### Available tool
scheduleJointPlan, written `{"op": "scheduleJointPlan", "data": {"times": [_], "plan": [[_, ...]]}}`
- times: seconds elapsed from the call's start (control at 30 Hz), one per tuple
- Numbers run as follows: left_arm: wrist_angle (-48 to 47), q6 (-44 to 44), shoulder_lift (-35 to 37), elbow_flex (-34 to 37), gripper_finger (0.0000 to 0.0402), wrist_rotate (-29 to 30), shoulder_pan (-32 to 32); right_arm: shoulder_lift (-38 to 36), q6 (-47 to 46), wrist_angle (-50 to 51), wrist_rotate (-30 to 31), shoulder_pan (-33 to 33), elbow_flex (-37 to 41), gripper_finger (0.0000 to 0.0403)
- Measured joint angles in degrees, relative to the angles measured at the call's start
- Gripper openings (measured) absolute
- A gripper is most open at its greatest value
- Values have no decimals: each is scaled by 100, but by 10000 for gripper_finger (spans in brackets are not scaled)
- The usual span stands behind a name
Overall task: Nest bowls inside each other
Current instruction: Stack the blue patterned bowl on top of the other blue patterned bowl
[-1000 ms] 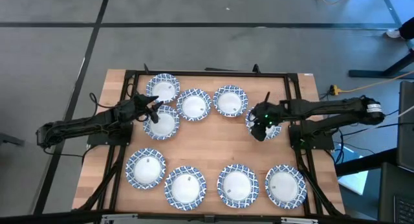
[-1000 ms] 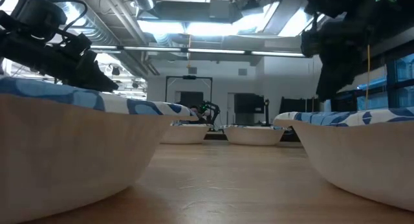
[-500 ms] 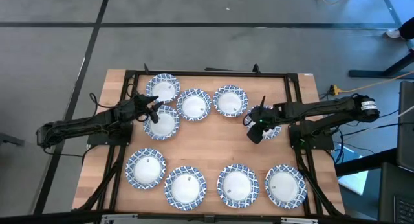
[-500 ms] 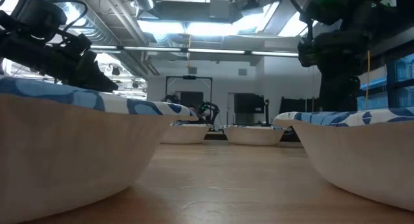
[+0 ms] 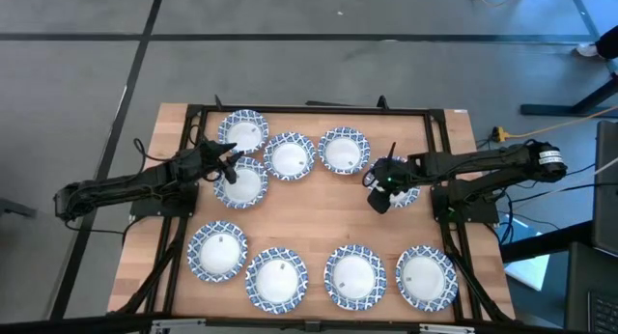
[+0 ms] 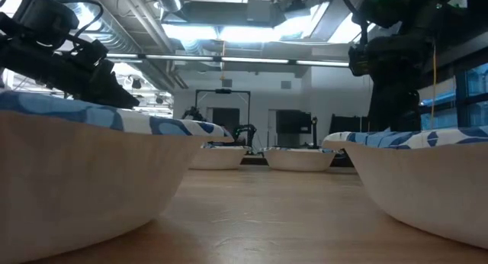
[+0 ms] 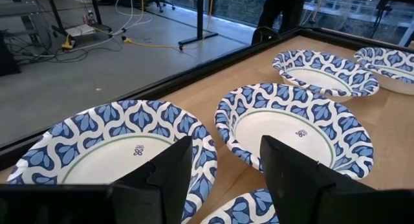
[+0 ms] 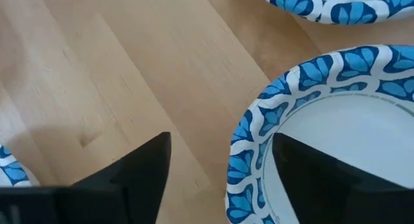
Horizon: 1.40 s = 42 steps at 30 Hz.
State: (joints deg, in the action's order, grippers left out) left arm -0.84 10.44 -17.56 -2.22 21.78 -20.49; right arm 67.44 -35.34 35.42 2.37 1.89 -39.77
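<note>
Nine blue-and-white rimmed bowls sit singly on the wooden table, none nested: five toward the far side and several in a near row, such as one (image 5: pixel 217 252). My left gripper (image 5: pixel 230 166) (image 7: pixel 225 146) is open and hovers over the far edge of the left bowl (image 5: pixel 241 184), whose rim (image 7: pixel 249 211) shows between its fingers. My right gripper (image 5: pixel 379 191) (image 8: pixel 220 146) is open, pointing down at the left rim (image 8: pixel 249 140) of the right-hand bowl (image 5: pixel 406 192) (image 8: pixel 336 120). One finger stands outside over the table, the other over the bowl's inside.
Three more bowls (image 5: pixel 242 131) (image 5: pixel 290 155) (image 5: pixel 344 150) line the far side, close to both grippers. A dark frame (image 5: pixel 309 109) borders the table. Bare wood (image 5: pixel 309 213) lies between the far and near rows. In the low view, two near bowls (image 6: pixel 84 172) (image 6: pixel 427 180) fill the foreground.
My right gripper has shifted slightly toward the table's left and come down over the left rim of the right-hand bowl, then held still. No bowl has moved.
</note>
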Motion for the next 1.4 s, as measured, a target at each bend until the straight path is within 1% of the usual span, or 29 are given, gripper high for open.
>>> {"op": "scheduleJointPlan", "data": {"times": [0.1, 0.4, 0.53, 0.73, 0.93, 1.03, 1.13, 1.4], "plan": [[0, 7, 1, 1, 176, 0, 0, 0, -83, -18, -2, -8, 0, 284], [2, 9, 0, 2, 177, 0, 0, -2, -465, -728, 13, -8, -2, 286], [1, 2, 1, 1, 176, 1, 0, 116, -196, -345, 27, -79, -4, 286], [2, -2, 0, 1, 176, 0, 0, 643, -319, 375, 71, -115, -2, 277], [2, -4, 0, 2, 176, 2, 0, 1214, -187, 302, 55, -245, -2, 258], [2, -4, 1, 1, 176, 2, 0, 1418, -191, 298, 51, -264, -2, 242], [2, -7, 1, 1, 176, 2, 0, 1521, -199, 297, 48, -264, -1, 217], [2, -7, 0, 2, 176, 2, 0, 1532, -185, 160, -63, -262, -52, 116]]}}
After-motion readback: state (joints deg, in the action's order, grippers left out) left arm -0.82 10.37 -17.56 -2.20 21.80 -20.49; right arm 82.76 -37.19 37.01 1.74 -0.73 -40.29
